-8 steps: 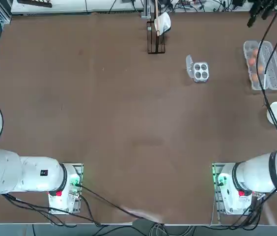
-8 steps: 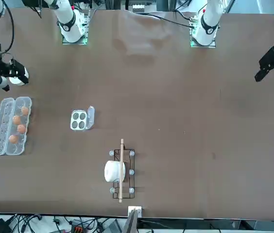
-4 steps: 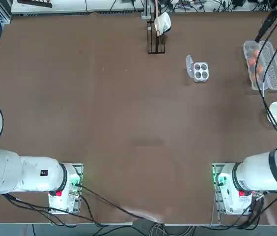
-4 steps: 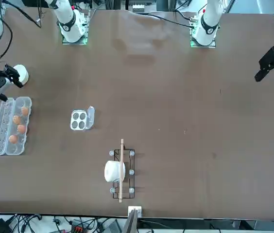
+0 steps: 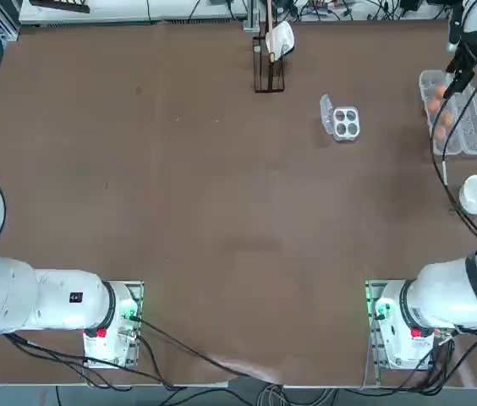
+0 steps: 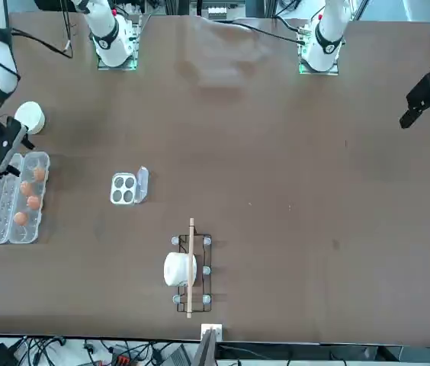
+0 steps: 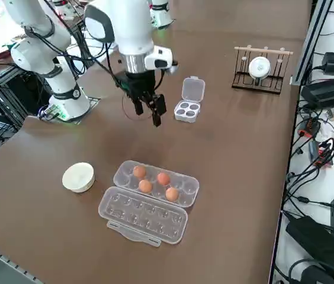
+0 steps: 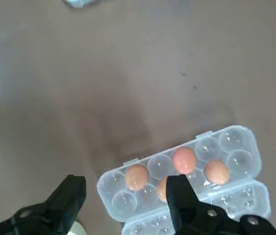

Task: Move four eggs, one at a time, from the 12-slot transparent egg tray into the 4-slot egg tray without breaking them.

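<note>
Right gripper (image 7: 148, 109): fingers wide apart, holding nothing, above 12-slot transparent egg tray (image 7: 155, 183)
Eggs (image 7: 154, 182): four in long tray
4-slot egg tray (image 7: 187, 109): empty

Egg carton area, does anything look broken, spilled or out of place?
Nothing stands out. All four eggs sit whole in the open carton, the small tray is empty with its lid up, and the open right gripper hangs above the table, touching nothing.
</note>
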